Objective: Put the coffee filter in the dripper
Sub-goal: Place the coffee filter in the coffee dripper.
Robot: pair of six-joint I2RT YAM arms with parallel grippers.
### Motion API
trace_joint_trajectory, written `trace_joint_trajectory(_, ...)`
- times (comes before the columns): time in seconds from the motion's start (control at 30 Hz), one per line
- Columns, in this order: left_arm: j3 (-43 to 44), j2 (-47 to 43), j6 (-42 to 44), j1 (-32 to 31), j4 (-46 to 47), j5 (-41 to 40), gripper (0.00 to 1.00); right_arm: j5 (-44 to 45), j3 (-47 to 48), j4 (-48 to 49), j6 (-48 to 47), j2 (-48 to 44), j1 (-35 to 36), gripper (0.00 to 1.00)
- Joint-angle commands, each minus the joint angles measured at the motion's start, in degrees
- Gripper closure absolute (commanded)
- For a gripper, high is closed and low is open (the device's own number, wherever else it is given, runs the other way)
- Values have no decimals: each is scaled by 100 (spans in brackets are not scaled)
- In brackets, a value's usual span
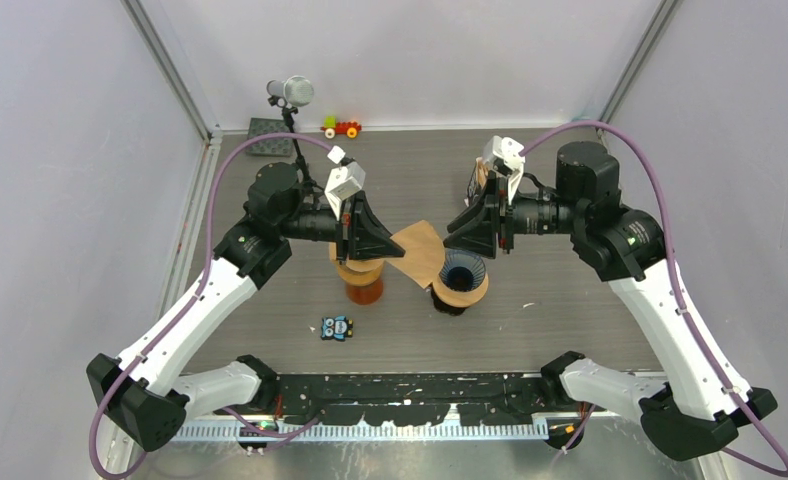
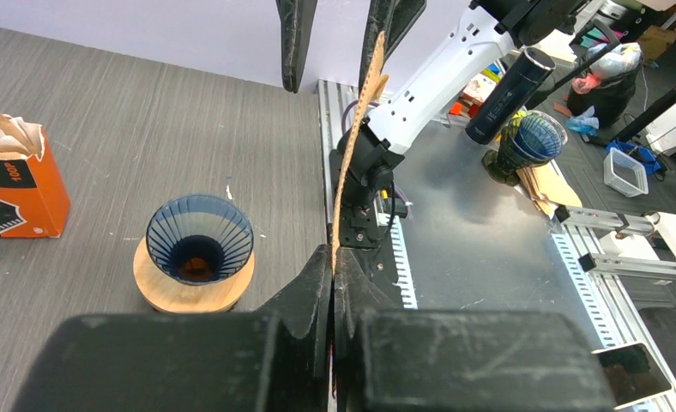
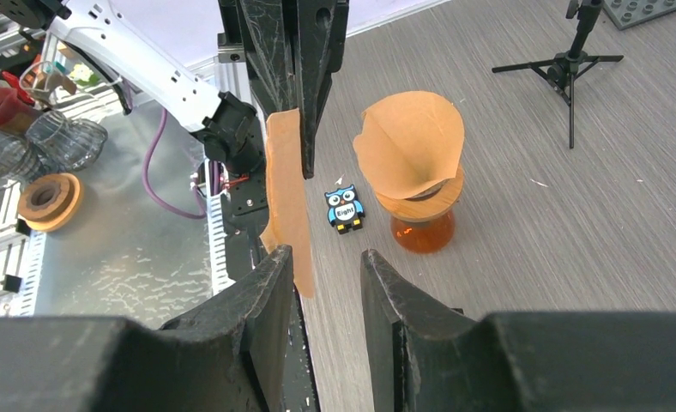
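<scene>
The left gripper [image 1: 398,246] is clamped on the flat brown paper coffee filter [image 1: 422,252], holding it in the air over mid-table, beside and above the empty blue ribbed dripper [image 1: 460,272] on its wooden ring [image 1: 475,293]. The right gripper [image 1: 450,234], jaws apart, sits at the filter's free edge. Opening and seating the filter look not yet done, and there is open grey table [image 1: 590,300] toward the right edge.

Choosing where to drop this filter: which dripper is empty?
The dark blue ribbed dripper on the wooden ring. The other dripper, atop the amber glass base, already holds a brown filter.
</scene>
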Motion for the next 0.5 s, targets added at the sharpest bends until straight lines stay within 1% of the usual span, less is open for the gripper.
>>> trace_joint_trajectory(0.0,24,-47,95,19,24,-3,100,-109,51,81,-87,-116,-26,60)
trace_joint_trajectory(0.2,10,-55,103,19,25,10,100,-166,58,101,-59,-72,-27,60)
trace_joint_trajectory(0.47,18,-55,103,19,25,51,100,79,134,146,54,16,-28,60)
